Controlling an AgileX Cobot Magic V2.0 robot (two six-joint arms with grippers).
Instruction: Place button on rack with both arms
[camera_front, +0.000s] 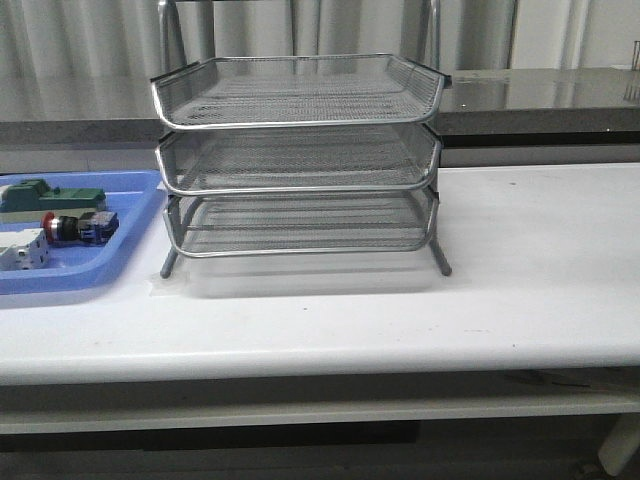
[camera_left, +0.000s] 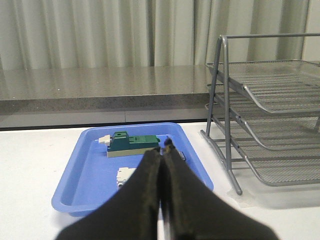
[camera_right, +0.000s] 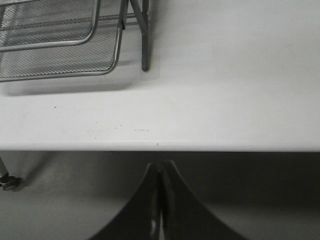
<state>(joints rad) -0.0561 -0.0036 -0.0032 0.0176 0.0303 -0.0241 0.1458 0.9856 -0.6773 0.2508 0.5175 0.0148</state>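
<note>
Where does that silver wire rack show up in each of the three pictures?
Front view: the rack stands mid-table, right of the blue tray.
Left wrist view: at the right edge, beside the same blue tray.
Right wrist view: only parts of its tiers and one leg, upper left.
Shared landmark: the white table.

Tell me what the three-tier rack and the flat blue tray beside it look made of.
Three-tier silver wire-mesh rack: looks like metal, fine see-through mesh in the trays, with shiny chrome-like rims and grey tubular legs. Flat blue tray: probably moulded plastic, going by its uniform opaque colour, rounded corners and soft sheen. Neither can be confirmed from looks alone.
</note>
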